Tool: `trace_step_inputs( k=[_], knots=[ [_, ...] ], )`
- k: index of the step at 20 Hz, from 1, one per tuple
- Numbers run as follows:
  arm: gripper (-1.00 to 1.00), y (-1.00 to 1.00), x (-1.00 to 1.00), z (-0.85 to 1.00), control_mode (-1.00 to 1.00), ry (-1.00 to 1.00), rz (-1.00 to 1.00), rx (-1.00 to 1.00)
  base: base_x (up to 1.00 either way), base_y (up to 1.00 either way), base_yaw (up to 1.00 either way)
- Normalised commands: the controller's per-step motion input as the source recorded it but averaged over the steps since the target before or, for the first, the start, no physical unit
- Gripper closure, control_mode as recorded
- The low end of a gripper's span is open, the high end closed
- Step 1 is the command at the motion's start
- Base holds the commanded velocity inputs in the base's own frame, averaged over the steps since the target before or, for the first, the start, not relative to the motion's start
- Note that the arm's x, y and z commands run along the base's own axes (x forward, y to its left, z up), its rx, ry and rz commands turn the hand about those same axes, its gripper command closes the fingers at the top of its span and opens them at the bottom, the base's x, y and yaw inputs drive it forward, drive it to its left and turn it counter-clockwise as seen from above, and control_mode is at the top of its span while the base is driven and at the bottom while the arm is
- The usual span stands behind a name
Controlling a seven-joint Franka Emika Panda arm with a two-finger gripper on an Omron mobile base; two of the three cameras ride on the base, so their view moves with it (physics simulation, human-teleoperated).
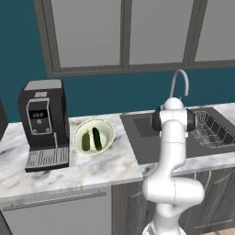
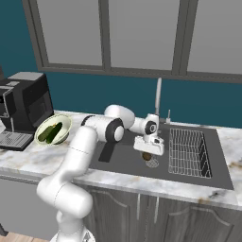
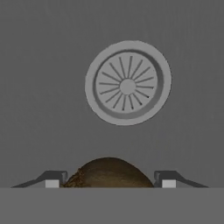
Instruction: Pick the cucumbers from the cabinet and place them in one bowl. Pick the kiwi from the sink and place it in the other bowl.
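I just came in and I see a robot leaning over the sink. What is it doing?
The white robot arm is reaching down into the sink to get a brown kiwi. Its gripper is low over the sink floor beside the round drain, with one finger on each side of the kiwi, closed against it. Two green cucumbers already lie in the cream bowl on the counter next to the coffee machine. The kiwi has not been lifted out yet.

The arm reaches forward and down, its tool pointing downward, fingers partly apart.
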Motion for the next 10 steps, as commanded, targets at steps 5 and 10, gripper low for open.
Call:
trace_step_inputs(
  k=[5,10],
  knots=[
    [1.0,0.33,0.01,0.74,-1.0,-0.11,-0.05,0.0,0.0,0.0,0.0],
    [1.0,0.11,-0.29,0.81,-1.0,-0.06,-0.03,0.0,0.0,0.0,0.0]
  ],
)
